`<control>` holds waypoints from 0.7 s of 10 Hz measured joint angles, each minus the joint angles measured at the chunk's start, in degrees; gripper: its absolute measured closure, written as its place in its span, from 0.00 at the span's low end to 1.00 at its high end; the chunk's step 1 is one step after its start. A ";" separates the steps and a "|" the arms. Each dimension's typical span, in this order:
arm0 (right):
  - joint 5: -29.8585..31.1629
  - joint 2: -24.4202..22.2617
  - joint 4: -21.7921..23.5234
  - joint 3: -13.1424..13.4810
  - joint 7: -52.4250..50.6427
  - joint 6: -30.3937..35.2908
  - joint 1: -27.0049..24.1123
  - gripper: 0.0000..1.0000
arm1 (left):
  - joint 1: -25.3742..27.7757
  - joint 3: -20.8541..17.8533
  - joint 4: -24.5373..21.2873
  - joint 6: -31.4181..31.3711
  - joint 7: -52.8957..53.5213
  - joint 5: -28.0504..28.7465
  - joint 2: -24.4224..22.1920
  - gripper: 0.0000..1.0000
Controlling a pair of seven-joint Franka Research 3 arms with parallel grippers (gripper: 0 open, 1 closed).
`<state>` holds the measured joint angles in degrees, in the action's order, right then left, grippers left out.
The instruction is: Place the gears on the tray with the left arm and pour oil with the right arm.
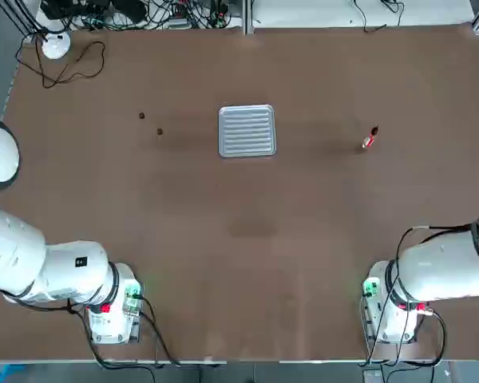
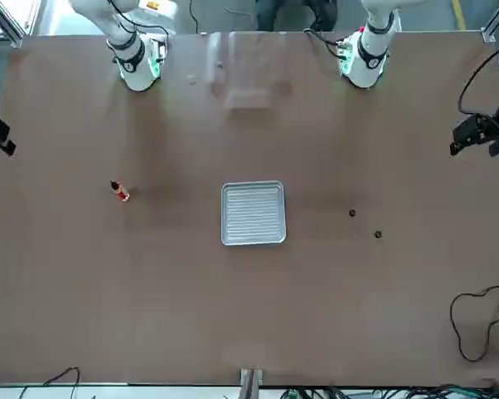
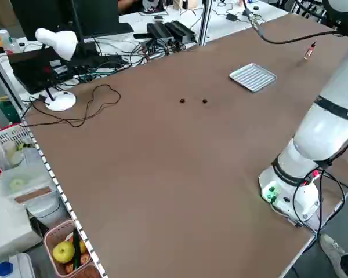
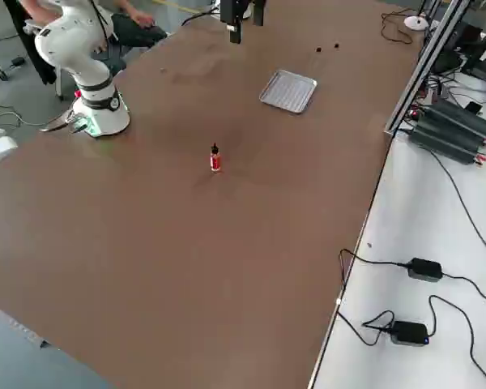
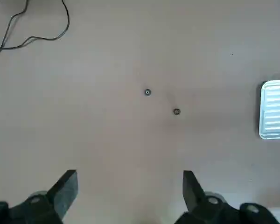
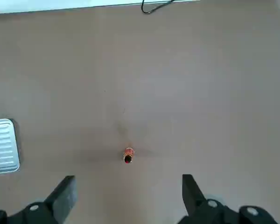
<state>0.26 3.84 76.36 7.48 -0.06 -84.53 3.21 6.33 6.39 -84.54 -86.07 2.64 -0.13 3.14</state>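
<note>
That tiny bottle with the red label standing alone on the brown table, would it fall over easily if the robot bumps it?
Probably. The slim clear bottle with red label and dark pointed tip stands upright on a narrow base, so a sideways nudge could tip it. It looks light and, being round, might roll once down. The open right gripper should close on it squarely.

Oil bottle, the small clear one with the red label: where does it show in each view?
Top: small clear red-labelled oil bottle, right of the ribbed silver metal tray.
Front: left of tray.
Left side: far upper right, beyond tray.
Right side: centre, nearer than tray.
Left wrist: not in view.
Right wrist: lower centre.
Shared landmark: the tray.
</note>
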 joint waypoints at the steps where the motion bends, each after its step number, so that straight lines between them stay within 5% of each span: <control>1: 0.00 0.00 0.00 0.02 0.00 0.01 -0.02 0.00 | 0.00 0.00 0.00 0.02 0.00 0.00 0.00 0.01; 7: 0.00 0.01 0.00 0.22 0.04 0.06 -0.14 0.00 | -3.54 4.45 -1.39 -2.09 -7.91 -0.11 1.83 0.01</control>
<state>0.26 3.85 76.36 7.70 -0.01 -84.47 3.07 2.79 10.83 -85.93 -88.16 -5.27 -0.24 4.97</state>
